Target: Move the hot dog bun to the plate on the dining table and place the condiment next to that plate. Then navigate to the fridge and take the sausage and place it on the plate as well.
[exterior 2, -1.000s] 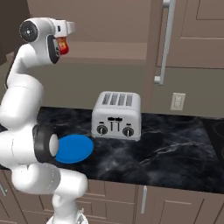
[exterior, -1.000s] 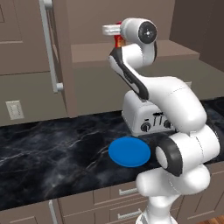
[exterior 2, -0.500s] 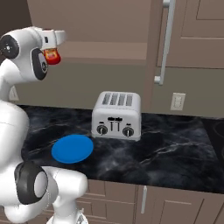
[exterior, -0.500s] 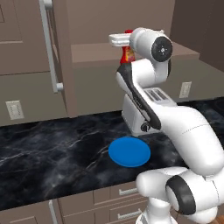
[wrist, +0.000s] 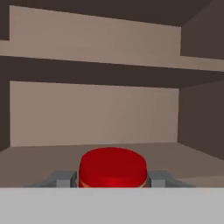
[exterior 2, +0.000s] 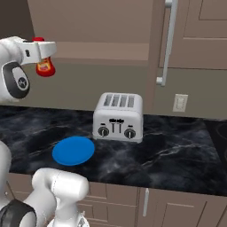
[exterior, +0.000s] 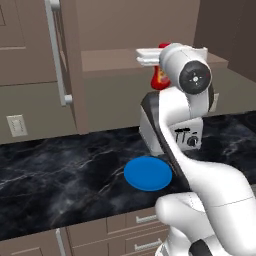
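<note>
My gripper (exterior 2: 42,50) is shut on the condiment, a red bottle (exterior 2: 44,68) with a yellow label, and holds it upright by the neck high above the counter. In the left base view the bottle (exterior: 159,78) hangs under the gripper (exterior: 156,59), behind my arm. In the hand view its red cap (wrist: 112,167) sits between the fingertips (wrist: 64,178). A blue plate (exterior: 147,173) lies on the black marble counter below, also seen as the plate (exterior 2: 73,150) left of the toaster. The hot dog bun and the sausage are out of view.
A silver four-slot toaster (exterior 2: 118,117) stands on the counter (exterior 2: 177,155) right of the plate. A tall cabinet door with a long metal handle (exterior 2: 165,44) hangs above and to the side of it. A recessed shelf (wrist: 109,148) lies ahead of the hand.
The arm has drawn back towards its base with the bottle still held. The gripper drifted slightly lower, rightward in the left base view and leftward in the right one. The plate and toaster stayed put.
</note>
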